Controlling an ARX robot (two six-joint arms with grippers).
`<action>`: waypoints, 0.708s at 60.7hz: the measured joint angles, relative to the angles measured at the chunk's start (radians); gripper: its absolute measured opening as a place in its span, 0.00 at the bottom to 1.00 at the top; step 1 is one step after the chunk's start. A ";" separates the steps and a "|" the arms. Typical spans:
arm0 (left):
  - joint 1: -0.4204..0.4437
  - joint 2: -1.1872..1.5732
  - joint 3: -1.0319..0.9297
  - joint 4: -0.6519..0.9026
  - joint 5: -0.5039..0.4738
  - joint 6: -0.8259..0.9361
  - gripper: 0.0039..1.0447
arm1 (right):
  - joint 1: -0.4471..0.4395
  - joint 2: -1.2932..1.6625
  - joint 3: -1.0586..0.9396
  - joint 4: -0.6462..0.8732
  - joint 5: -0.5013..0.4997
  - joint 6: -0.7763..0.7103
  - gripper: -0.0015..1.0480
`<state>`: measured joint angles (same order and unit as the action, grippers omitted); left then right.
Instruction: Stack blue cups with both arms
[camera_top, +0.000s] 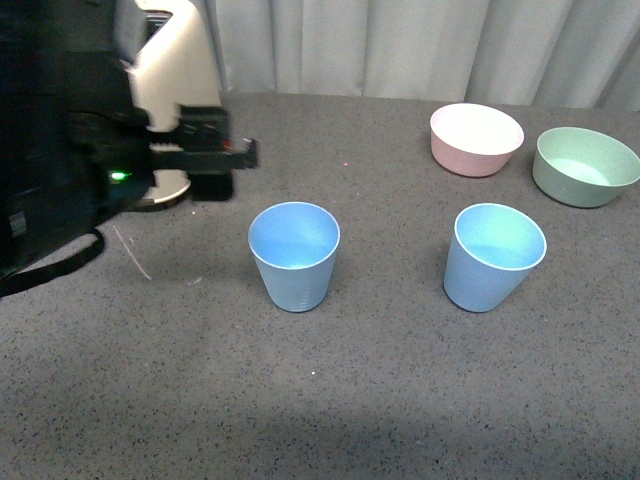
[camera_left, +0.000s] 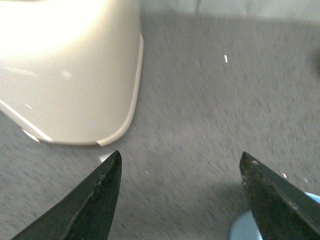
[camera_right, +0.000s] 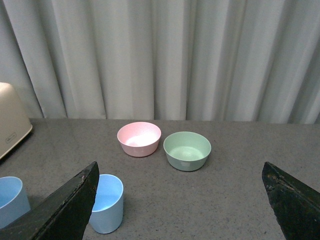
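Your two targets both stand upright, mouths up, on the grey tabletop (camera_top: 400, 400). The right blue cup (camera_top: 494, 256) sits just in front of the pink bowl (camera_top: 476, 138), on the robot's side of it. The left blue cup (camera_top: 294, 255) stands well to the left of that bowl and equally forward. The green bowl (camera_top: 585, 166) lies just to the right of the pink bowl and is no part of the job. Your left claw (camera_left: 181, 154) hangs spread wide and empty, farther left of the pink bowl than the left cup, close by the cream appliance (camera_top: 175, 70). Your right claw (camera_right: 180, 165) is also spread wide, holds nothing, and looks toward the pink bowl from well back. Treat the cups as light, thin-walled plastic that will likely tip or skid if nudged. The taper may let a low pinch slide off, so take one finger inside and one outside the wall near the rim, with gentle pressure.
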<state>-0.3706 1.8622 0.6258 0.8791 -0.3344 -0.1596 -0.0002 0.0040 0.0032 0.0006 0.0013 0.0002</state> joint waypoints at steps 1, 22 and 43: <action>0.011 -0.009 -0.039 0.097 0.002 0.031 0.62 | 0.000 0.000 0.000 0.000 0.000 0.000 0.91; 0.149 -0.348 -0.340 0.307 0.116 0.140 0.05 | 0.000 0.000 0.000 0.000 -0.003 0.000 0.91; 0.242 -0.666 -0.502 0.175 0.207 0.151 0.03 | 0.000 0.000 0.000 0.000 -0.003 0.000 0.91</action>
<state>-0.1284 1.1965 0.1234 1.0538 -0.1272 -0.0086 -0.0002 0.0040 0.0032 0.0006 -0.0013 0.0002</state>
